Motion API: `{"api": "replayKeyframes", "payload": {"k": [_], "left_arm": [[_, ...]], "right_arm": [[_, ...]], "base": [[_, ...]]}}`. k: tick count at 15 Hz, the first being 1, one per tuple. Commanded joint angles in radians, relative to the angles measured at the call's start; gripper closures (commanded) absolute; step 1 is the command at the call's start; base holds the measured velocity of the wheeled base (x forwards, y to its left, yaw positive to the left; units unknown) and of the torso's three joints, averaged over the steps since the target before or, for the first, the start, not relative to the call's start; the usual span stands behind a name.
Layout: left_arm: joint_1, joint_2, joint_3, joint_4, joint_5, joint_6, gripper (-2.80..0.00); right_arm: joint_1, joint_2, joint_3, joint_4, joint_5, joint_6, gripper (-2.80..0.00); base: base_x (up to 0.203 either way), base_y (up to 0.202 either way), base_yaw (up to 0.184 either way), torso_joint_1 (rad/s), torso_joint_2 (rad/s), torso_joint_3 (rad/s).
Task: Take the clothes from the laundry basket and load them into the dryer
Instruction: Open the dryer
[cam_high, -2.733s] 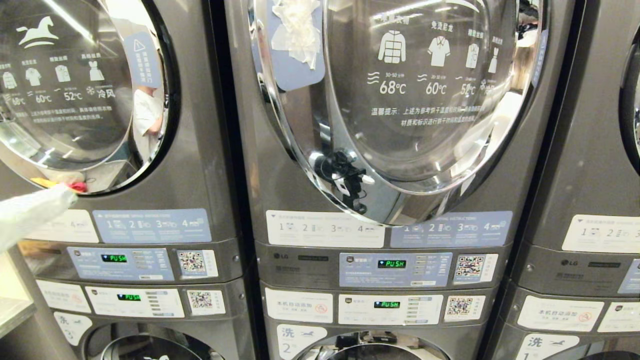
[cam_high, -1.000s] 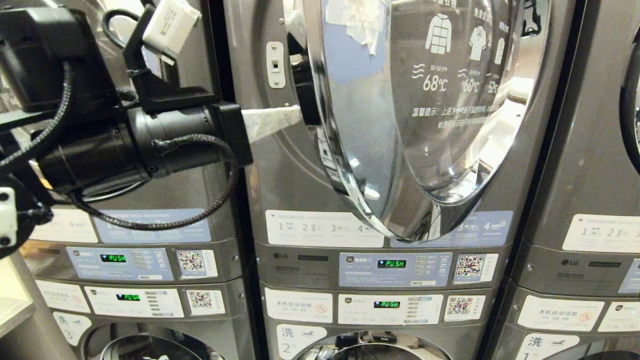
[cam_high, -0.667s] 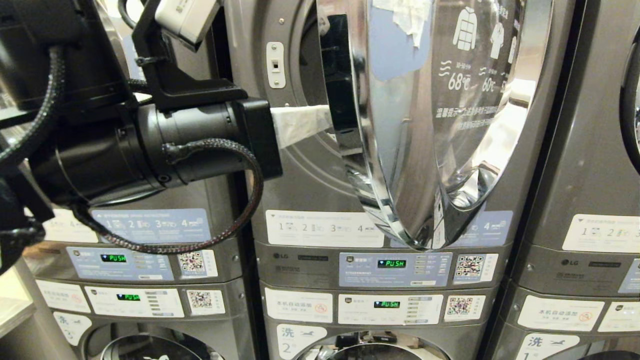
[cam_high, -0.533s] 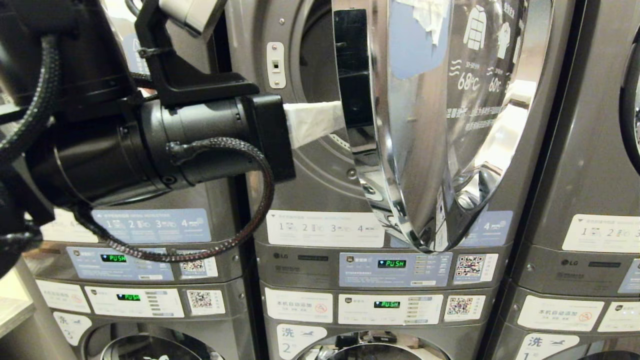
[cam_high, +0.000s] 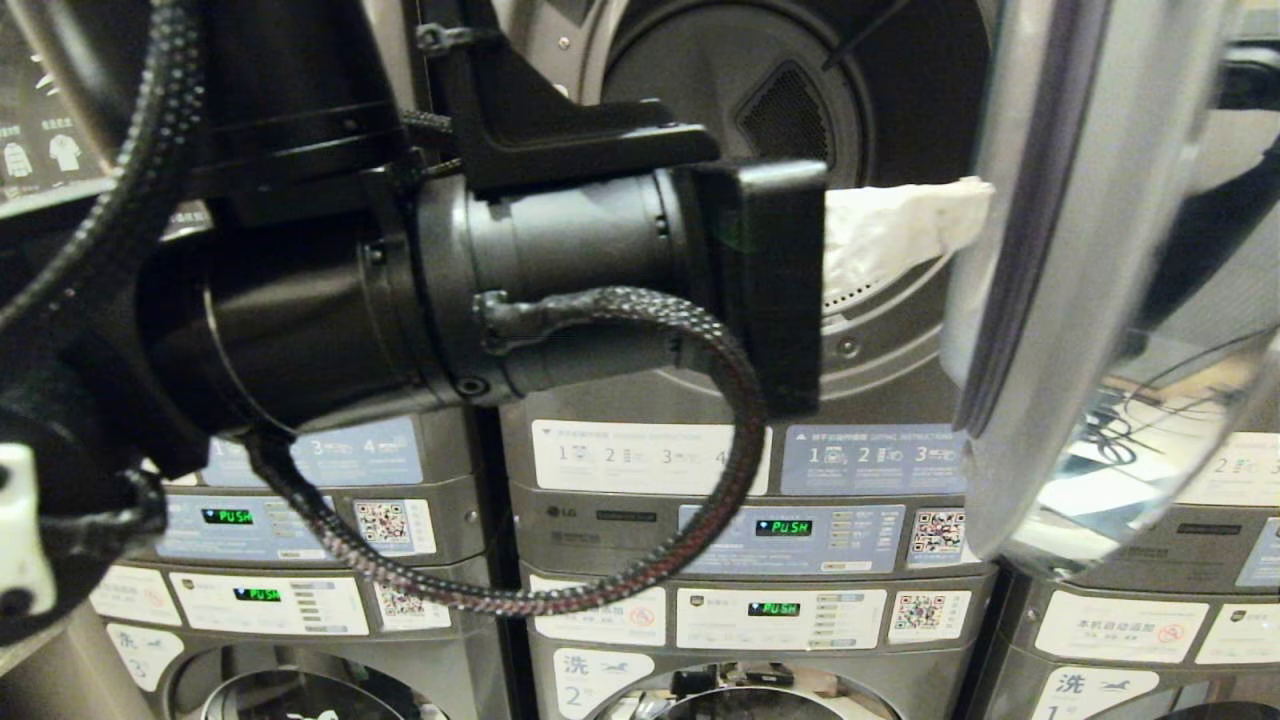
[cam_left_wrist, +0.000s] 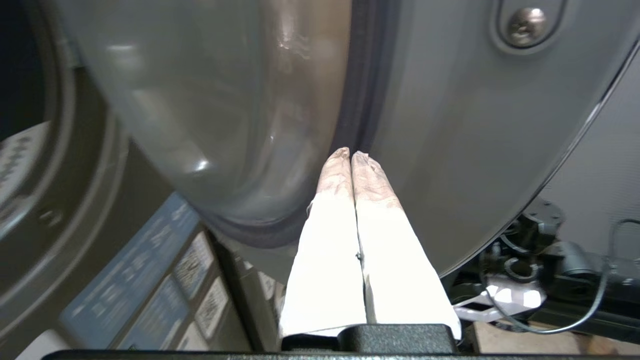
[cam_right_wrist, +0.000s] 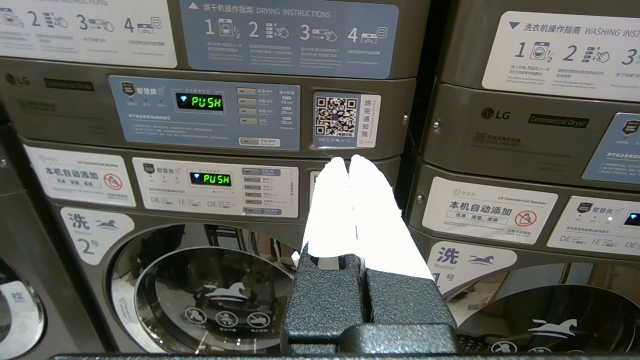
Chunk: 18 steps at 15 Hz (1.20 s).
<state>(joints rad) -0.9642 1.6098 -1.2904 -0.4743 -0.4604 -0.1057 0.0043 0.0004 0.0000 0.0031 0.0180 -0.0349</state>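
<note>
Dryer (cam_high: 800, 90) open, door (cam_high: 1060, 300) cut off

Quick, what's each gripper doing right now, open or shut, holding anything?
Left gripper: shut, holding nothing, fingers pressed together against the inside of the open dryer door.
Right gripper: shut, holding nothing, parked low in front of the machines.

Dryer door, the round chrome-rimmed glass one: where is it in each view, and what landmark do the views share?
Head view: round chrome-rimmed glass dryer door swung open at the right edge, the left tool's white-wrapped tips against its inner side.
Left wrist view: door fills the upper frame, tool tips at its grey seal.
Right wrist view: not in it.
Shared landmark: green PUSH display; absent from the left wrist view.
</note>
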Motion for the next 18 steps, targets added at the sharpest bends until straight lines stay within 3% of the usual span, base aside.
{"api": "replayKeyframes", "payload": {"k": [1,5,7,10,13,18], "left_arm": [[-0.043,0.058,-0.048,-0.003,-0.002,0.000,0.00],[-0.138,0.189,-0.184,-0.003,0.034,-0.002,0.00],[-0.151,0.230,-0.221,-0.004,0.044,0.000,0.00],[-0.149,0.241,-0.226,-0.018,0.157,-0.017,0.00],[-0.158,0.321,-0.290,-0.108,0.161,-0.021,0.00],[-0.186,0.468,-0.497,-0.113,0.160,-0.021,0.00]], "right_arm": [[0.000,-0.002,0.000,0.000,0.000,0.000,0.00],[0.000,-0.002,0.000,-0.002,0.000,0.000,0.00],[0.000,-0.002,0.000,-0.002,0.000,0.000,0.00],[0.000,-0.002,0.000,-0.002,0.000,0.001,0.00],[0.001,-0.002,0.000,-0.002,0.001,0.000,0.00],[0.000,-0.002,0.000,-0.002,0.000,0.001,0.00]], "base": [[0.000,0.000,0.000,0.000,0.00,0.000],[0.000,0.000,0.000,0.000,0.00,0.000],[0.000,0.000,0.000,0.000,0.00,0.000],[0.000,0.000,0.000,0.000,0.00,0.000],[0.000,0.000,0.000,0.000,0.00,0.000],[0.000,0.000,0.000,0.000,0.00,0.000]]}}
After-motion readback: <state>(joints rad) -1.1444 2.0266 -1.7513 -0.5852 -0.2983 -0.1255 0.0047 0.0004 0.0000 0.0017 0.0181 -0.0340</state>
